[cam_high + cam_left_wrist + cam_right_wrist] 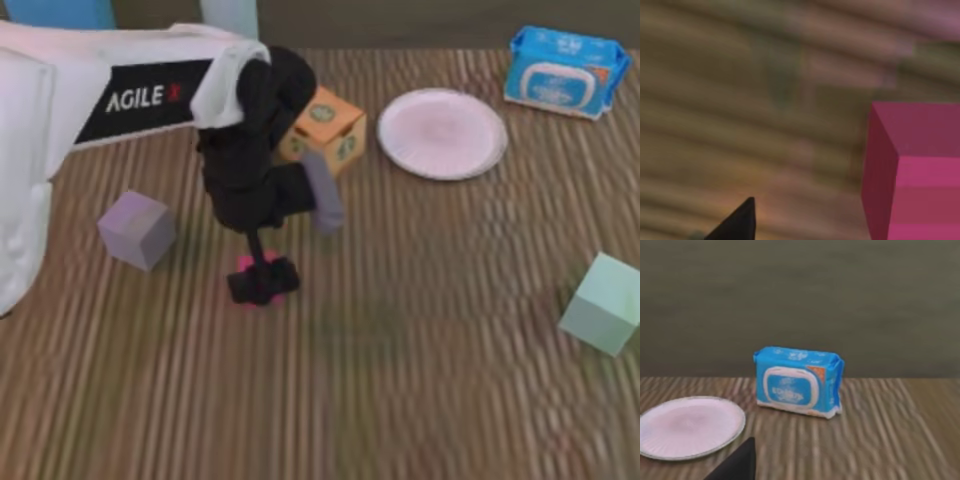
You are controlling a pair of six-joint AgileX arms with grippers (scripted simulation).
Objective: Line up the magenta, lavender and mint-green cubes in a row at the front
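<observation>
The step in hand looks like the pick of the first cube: the left gripper (262, 282) is down over the small magenta cube (250, 266), which shows only as pink slivers around the black fingers in the top view. In the left wrist view the same magenta cube (912, 170) fills one side, close against the camera, with one dark fingertip (737, 222) apart from it. Whether the jaws are already closed on the cube or merely straddle it I cannot tell; most likely they sit either side of it. The next move calls for a firm close, then a lift and carry toward the front edge.

The lavender cube (137, 229) sits near the gripper on its left, the mint-green cube (603, 303) well apart on its right. Behind the gripper stand an orange printed carton (330, 125) and a round pale-pink plate (441, 133). The right arm is out of the top view, parked.
</observation>
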